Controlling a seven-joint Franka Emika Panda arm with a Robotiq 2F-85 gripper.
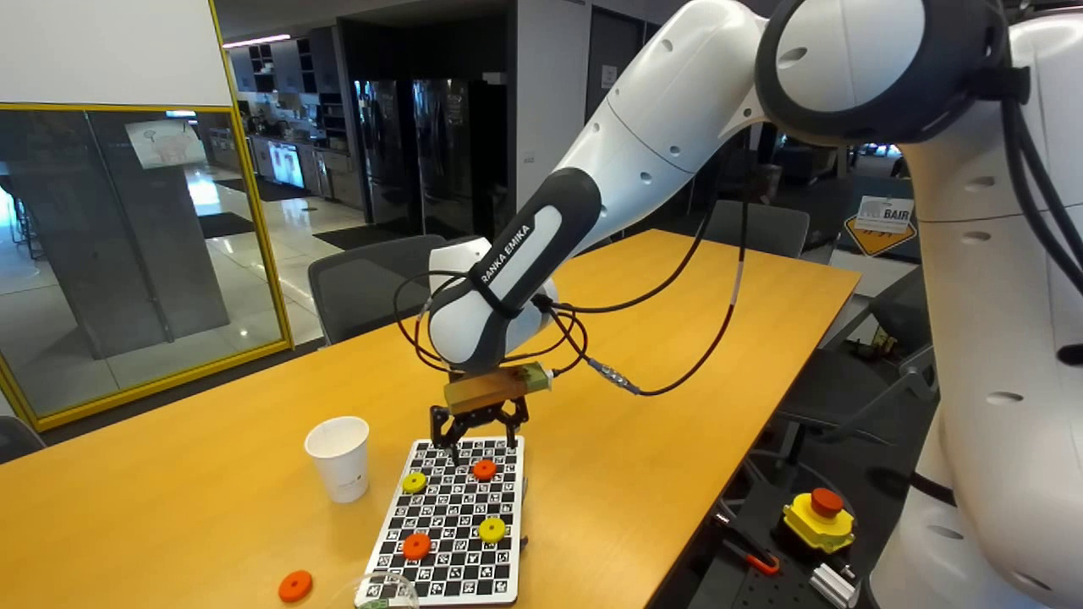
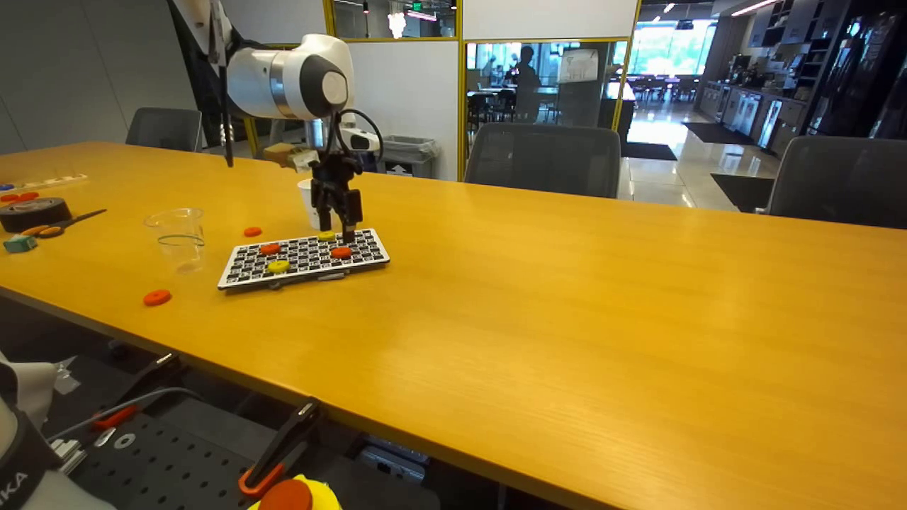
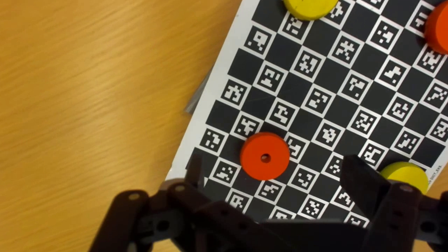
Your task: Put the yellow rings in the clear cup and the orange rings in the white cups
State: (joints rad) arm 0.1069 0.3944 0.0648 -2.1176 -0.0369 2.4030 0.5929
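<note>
Fingers point(image 3: 364, 185) stood wide apart, empty, over the board point(image 3: 315, 101), probably to straddle and pinch an orange ring point(image 3: 257, 155) on it.

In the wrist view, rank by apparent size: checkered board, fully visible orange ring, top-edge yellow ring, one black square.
1. Checkered board
2. Orange ring and yellow ring, unranked: similar widths, but the picture's edge cuts off the yellow one
3. Black square
</note>
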